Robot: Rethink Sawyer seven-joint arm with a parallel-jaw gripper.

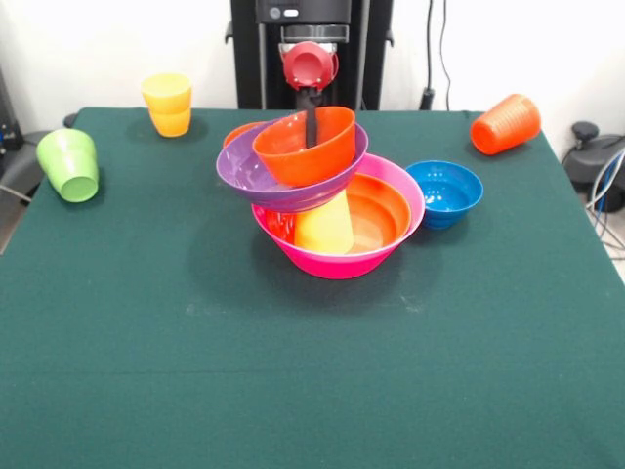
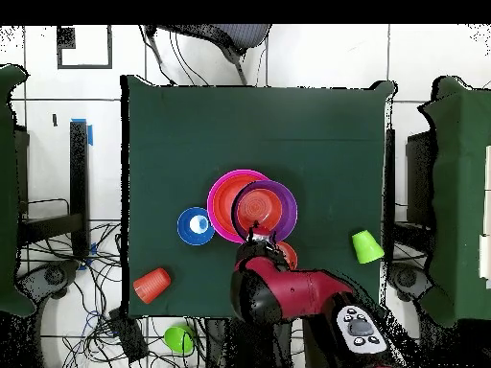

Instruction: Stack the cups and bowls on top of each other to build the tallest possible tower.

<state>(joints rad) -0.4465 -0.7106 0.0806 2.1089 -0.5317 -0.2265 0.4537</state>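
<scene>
The tower stands mid-table: a pink bowl (image 1: 337,259) (image 2: 219,196) holds a large orange bowl (image 1: 381,210) and an upturned yellow cup (image 1: 324,227). A purple bowl (image 1: 244,174) (image 2: 283,206) is held tilted above that cup. In it sits a small orange bowl (image 1: 305,151) (image 2: 254,205), leaning. My gripper (image 1: 312,119) (image 2: 255,231) comes down at that bowl's far rim, one dark finger inside it, shut on the rim. Another small orange bowl (image 1: 239,131) (image 2: 287,254) peeks out behind the tower. A blue bowl (image 1: 444,192) (image 2: 197,226) sits beside the pink one.
An orange cup (image 1: 505,124) (image 2: 151,285) lies on its side at one far corner. A yellow cup (image 1: 167,105) stands at the other far corner. A green cup (image 1: 68,164) (image 2: 365,246) sits near the table's side edge. The green cloth (image 1: 312,371) covers the table.
</scene>
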